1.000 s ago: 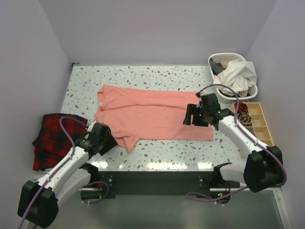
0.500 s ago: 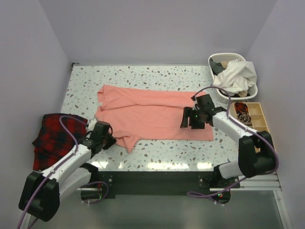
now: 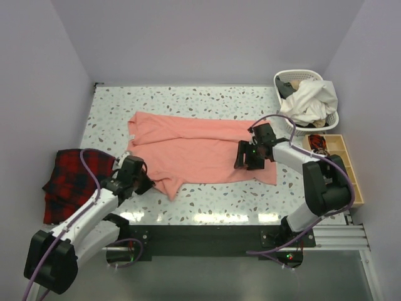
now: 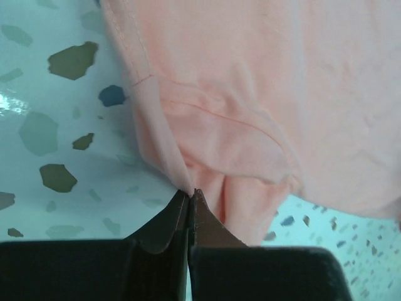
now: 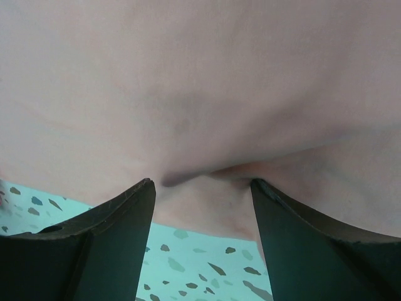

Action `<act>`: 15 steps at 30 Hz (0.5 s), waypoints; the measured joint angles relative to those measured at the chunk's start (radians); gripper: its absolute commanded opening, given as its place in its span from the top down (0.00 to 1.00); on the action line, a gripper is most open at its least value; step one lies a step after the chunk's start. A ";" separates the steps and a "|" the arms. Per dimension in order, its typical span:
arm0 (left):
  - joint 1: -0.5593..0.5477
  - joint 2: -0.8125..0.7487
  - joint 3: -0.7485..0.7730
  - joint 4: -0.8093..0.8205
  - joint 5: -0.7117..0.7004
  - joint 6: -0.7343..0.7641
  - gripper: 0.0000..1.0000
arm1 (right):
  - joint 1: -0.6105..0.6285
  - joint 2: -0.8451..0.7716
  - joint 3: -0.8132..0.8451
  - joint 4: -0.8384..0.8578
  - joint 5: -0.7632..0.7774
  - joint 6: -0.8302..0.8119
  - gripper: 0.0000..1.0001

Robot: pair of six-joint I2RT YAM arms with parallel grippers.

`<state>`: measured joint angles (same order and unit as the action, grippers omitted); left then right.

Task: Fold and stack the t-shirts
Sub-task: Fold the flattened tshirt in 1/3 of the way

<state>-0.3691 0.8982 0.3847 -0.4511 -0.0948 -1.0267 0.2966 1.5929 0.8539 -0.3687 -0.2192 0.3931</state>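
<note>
The salmon-pink t-shirt (image 3: 200, 150) lies spread flat across the middle of the table, with a sleeve bunched at its near left corner. My left gripper (image 3: 145, 185) is at that corner, shut on the t-shirt. In the left wrist view the jaws (image 4: 190, 193) meet, with a pinch of the t-shirt's (image 4: 282, 94) hem between the tips. My right gripper (image 3: 245, 160) is low over the shirt's near right part. In the right wrist view it (image 5: 202, 182) stands open, its fingers astride a raised wrinkle of the t-shirt (image 5: 200, 75) beside the hem.
A red-and-black plaid cloth (image 3: 69, 182) lies folded at the table's left edge, beside the left arm. A white basket (image 3: 297, 73) with white laundry stands at the back right. A wooden compartment tray (image 3: 343, 160) sits along the right edge.
My left gripper has shut on the shirt's near left corner. The right gripper has come down low over the shirt, staying open, and the right hem has shifted slightly.
</note>
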 measured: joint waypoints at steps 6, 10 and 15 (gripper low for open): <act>0.000 -0.061 0.167 -0.130 0.125 0.062 1.00 | 0.005 0.005 0.004 0.019 0.024 0.021 0.32; 0.000 -0.131 0.174 -0.226 0.200 0.077 1.00 | 0.011 -0.003 0.001 0.020 0.045 0.026 0.32; 0.000 -0.188 0.175 -0.368 0.224 0.089 0.69 | 0.011 -0.050 -0.039 0.017 0.084 0.025 0.32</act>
<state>-0.3691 0.7097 0.5594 -0.8188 0.1291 -0.9382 0.3073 1.5433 0.8146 -0.3515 -0.1349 0.4179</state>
